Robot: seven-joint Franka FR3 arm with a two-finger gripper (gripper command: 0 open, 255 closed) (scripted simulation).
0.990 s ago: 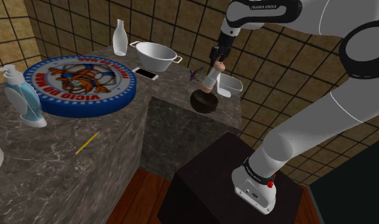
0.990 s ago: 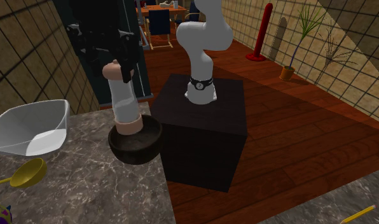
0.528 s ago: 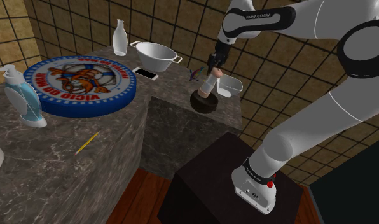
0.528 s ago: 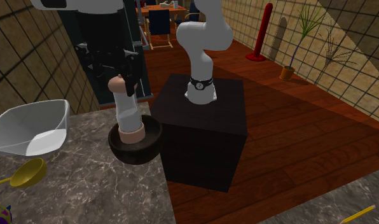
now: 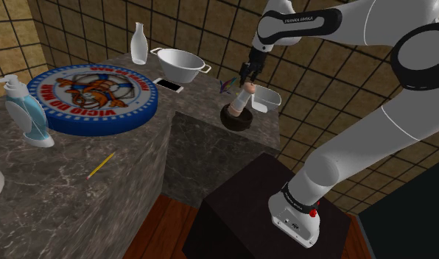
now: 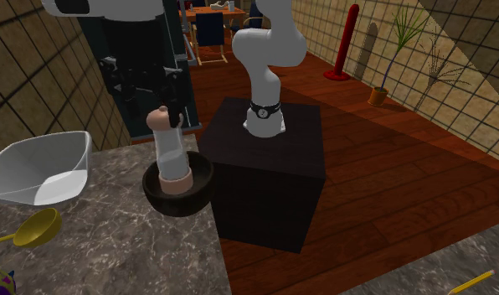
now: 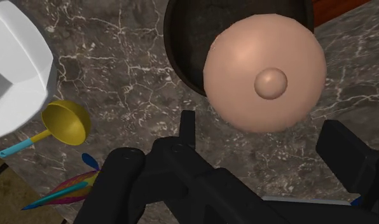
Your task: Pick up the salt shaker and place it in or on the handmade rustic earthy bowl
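Shoulder: salt shaker point(image 5: 241, 101) stands upright in the dark bowl point(image 5: 231, 122) at the counter point(image 5: 203, 93) edge, pincer point(image 5: 245, 79) just above its cap. Second exterior: shaker base sits inside the bowl rim. Wrist: fingers point(image 7: 186, 127) spread wide beside the cap, not touching it, so the pincer is released.

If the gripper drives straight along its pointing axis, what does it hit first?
Likely the rounded top of the salt shaker, upright in the dark bowl, ahead of the gripper, jaws open; gap unclear.
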